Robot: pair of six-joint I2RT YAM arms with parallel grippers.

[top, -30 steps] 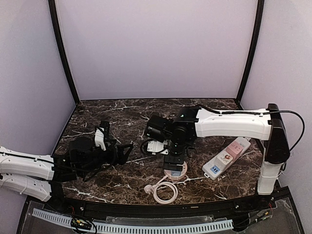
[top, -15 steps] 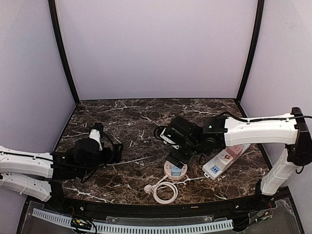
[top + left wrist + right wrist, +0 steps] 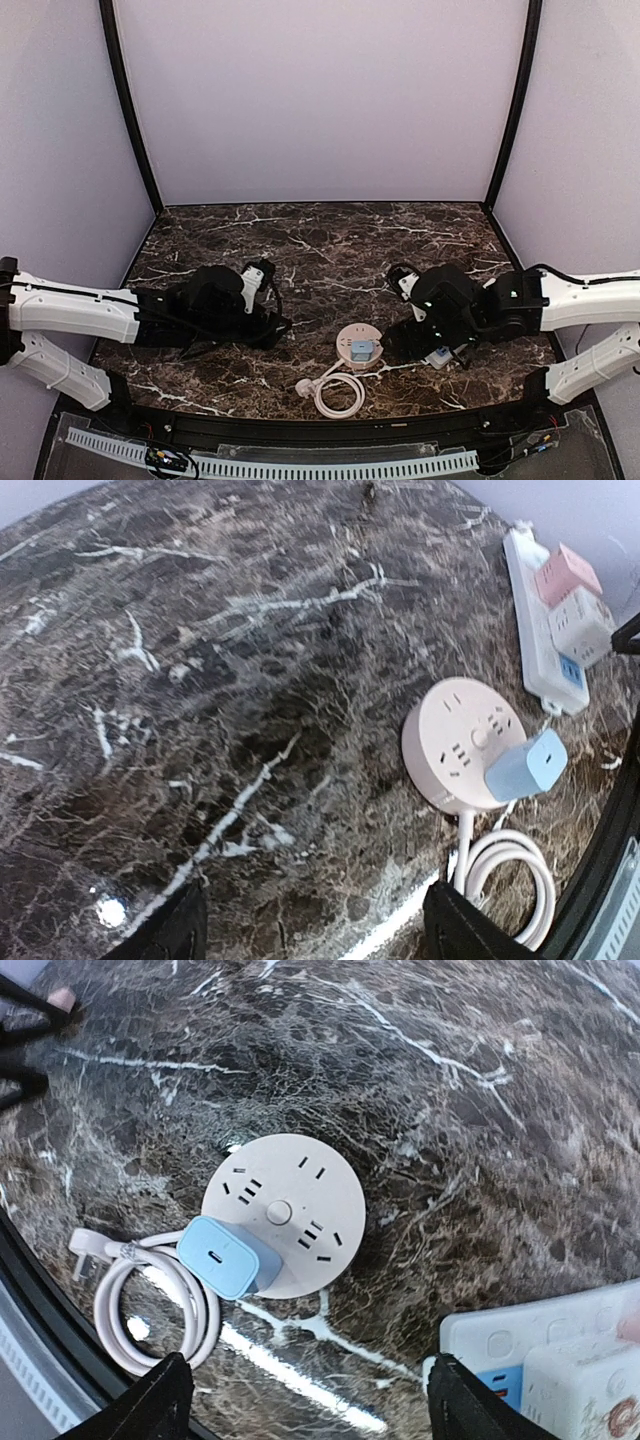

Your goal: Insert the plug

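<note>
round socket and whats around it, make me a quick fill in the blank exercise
1. The charger plugged into the round socket is light ____.
2. The coiled cable lying beside the socket is ____ in colour.
3. The left claw and the right claw both stand open and hold ____.

Missing words: blue; white; nothing

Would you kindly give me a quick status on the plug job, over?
Left gripper open, empty; right gripper open, empty. Light-blue square plug seated in round white socket hub. Coiled white cable beside hub, obstructing nothing.
</note>
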